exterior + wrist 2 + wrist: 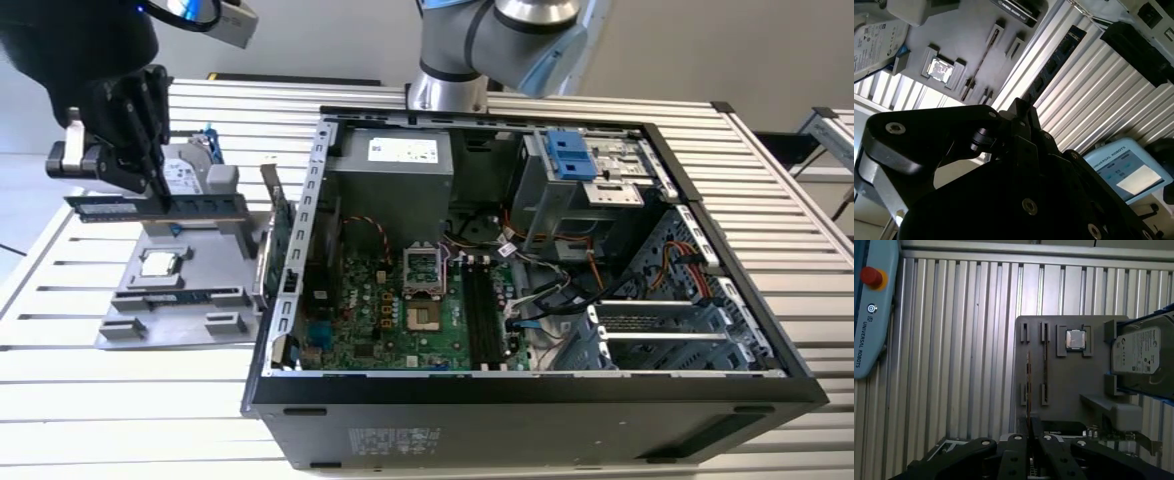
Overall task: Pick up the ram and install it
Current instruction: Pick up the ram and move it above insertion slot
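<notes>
Jaws of the gripper (pixel 151 192) are closed tight on the ram (pixel 207 204), gripping it near mid-length. The stick sits level between them, above the grey parts tray (pixel 160 315), to the exterior view's left of the open computer case (pixel 534 410).

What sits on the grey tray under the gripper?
A processor chip, a second memory stick in its slot and a hard drive. The gripper, shut on the ram, hides part of the tray.
</notes>
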Robot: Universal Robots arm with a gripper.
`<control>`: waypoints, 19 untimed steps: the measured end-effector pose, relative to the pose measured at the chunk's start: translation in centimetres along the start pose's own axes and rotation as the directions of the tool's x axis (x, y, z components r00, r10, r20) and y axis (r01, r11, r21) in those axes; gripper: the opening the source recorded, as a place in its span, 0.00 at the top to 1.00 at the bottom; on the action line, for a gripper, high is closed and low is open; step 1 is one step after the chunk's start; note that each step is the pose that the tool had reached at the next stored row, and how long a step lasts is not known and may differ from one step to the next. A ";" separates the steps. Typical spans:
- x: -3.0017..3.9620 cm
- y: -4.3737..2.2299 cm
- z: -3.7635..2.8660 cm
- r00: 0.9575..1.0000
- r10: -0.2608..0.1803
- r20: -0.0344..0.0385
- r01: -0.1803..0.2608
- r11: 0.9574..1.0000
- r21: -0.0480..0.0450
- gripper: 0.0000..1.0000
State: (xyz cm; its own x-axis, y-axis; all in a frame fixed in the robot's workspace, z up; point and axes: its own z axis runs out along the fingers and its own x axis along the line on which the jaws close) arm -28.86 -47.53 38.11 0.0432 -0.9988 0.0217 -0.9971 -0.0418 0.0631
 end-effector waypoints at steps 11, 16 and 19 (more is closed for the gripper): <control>0.04 -1.00 -0.06 1.000 0.005 0.000 -0.005 1.000 0.000 1.00; 0.06 -1.47 -0.09 1.000 0.007 0.000 -0.007 1.000 0.000 1.00; 0.07 -1.74 -0.11 1.000 0.008 0.000 -0.008 1.000 0.000 1.00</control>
State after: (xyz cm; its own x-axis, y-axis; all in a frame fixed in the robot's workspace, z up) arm -27.11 -47.52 38.11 0.0352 -0.9991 0.0220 -0.9974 -0.0338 0.0631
